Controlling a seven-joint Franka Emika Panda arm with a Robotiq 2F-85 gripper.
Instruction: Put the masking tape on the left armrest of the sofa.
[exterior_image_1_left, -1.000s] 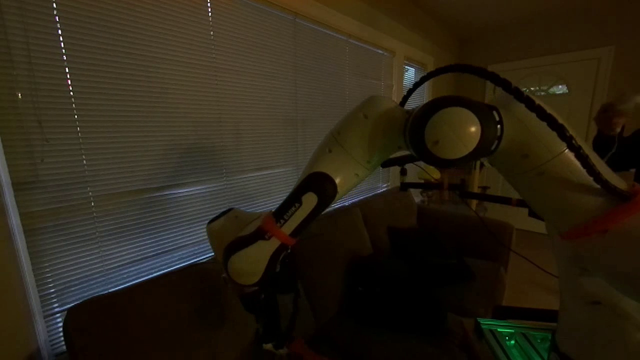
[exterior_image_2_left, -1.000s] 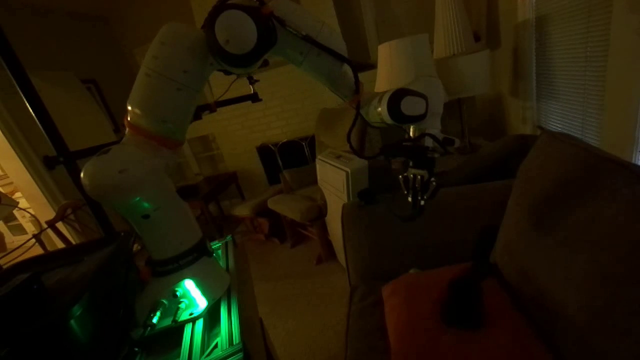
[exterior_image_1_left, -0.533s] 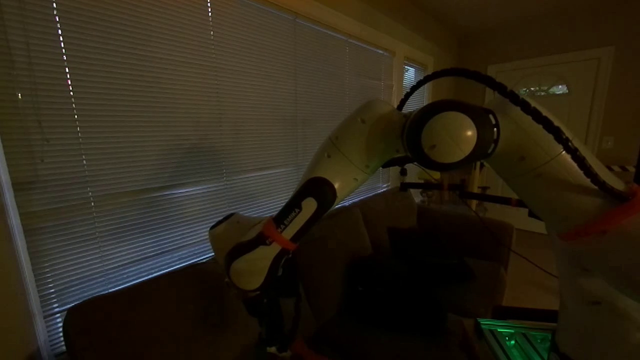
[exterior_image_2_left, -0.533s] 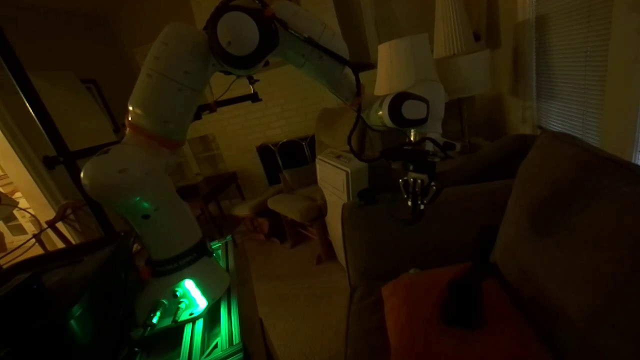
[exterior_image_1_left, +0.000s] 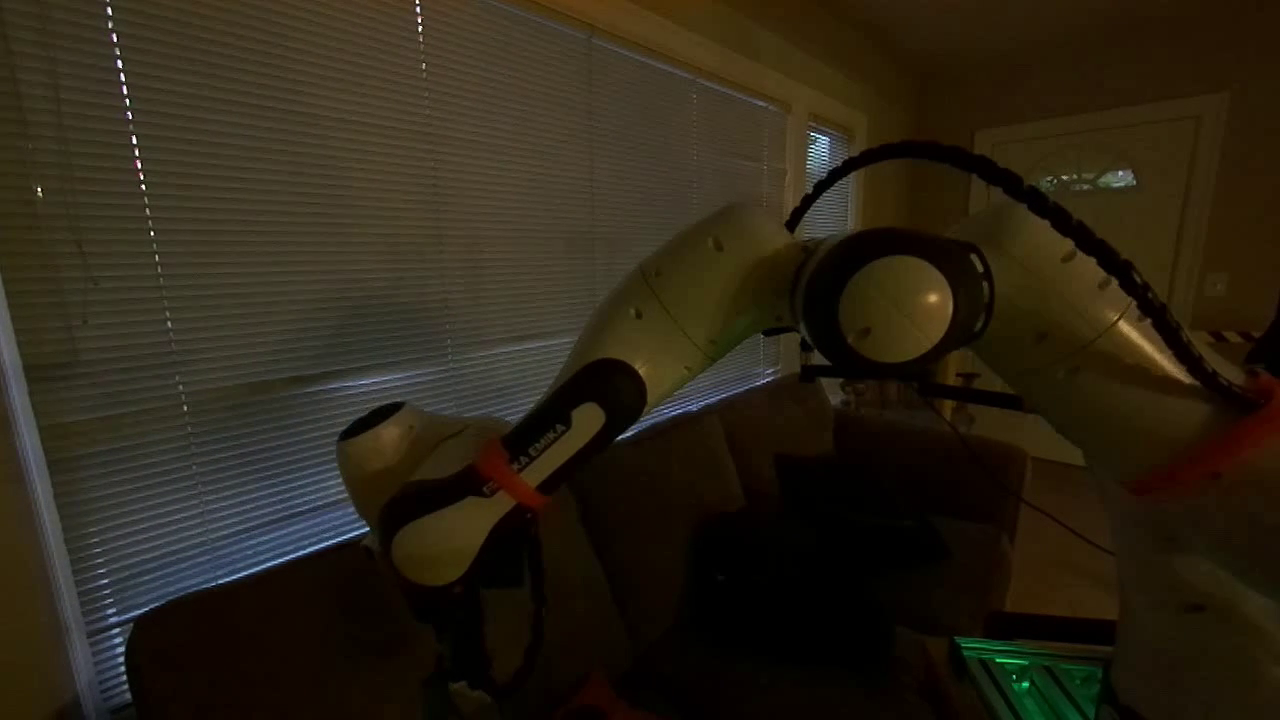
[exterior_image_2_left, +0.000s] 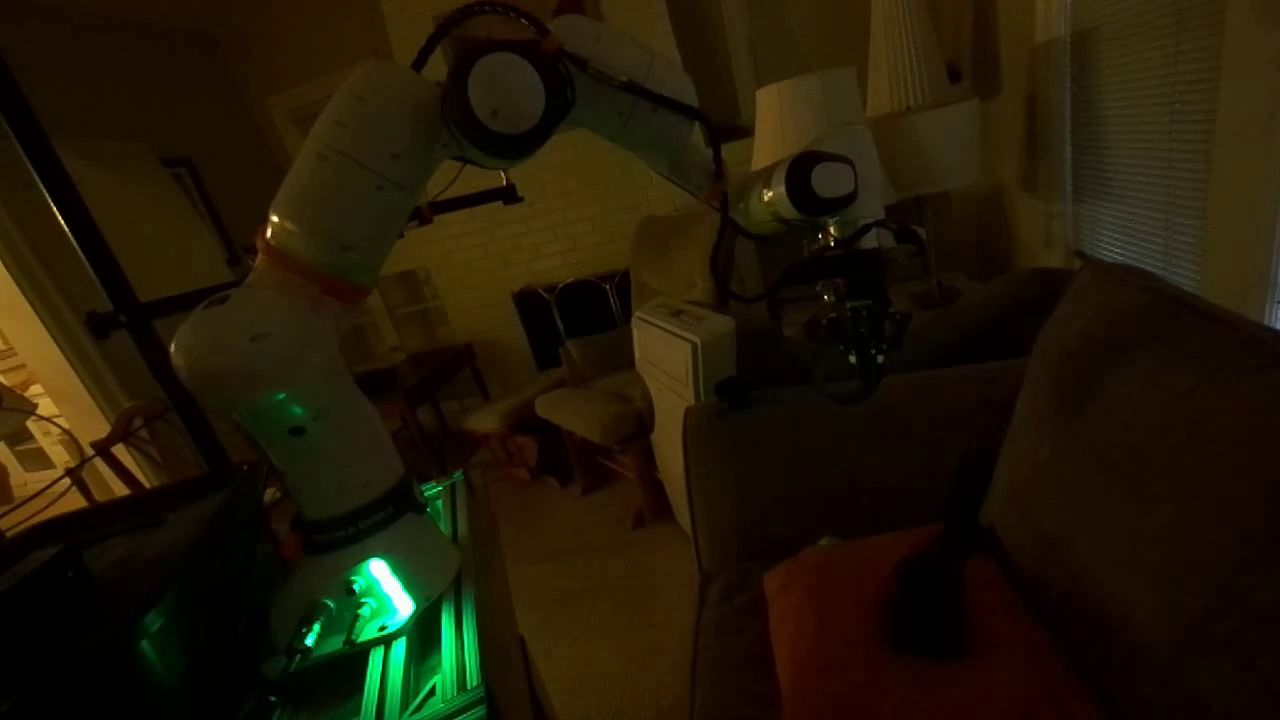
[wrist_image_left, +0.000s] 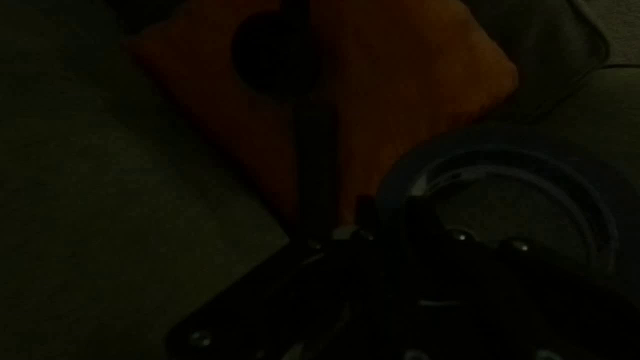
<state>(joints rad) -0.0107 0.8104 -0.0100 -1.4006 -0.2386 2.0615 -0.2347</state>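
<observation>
In the wrist view, the gripper (wrist_image_left: 392, 210) hides the tape (wrist_image_left: 520, 142) from about five to eight o'clock, and the six o'clock edge cuts off the gripper. The cushion (wrist_image_left: 380, 90) runs out at twelve; we cannot identify the dark shape (wrist_image_left: 275, 55) on it. In an exterior view, we lose the sofa (exterior_image_1_left: 660, 480) at six o'clock.

All 3 views dim, wrist view darkest; robot base (exterior_image_2_left: 388, 590) glows green.
</observation>
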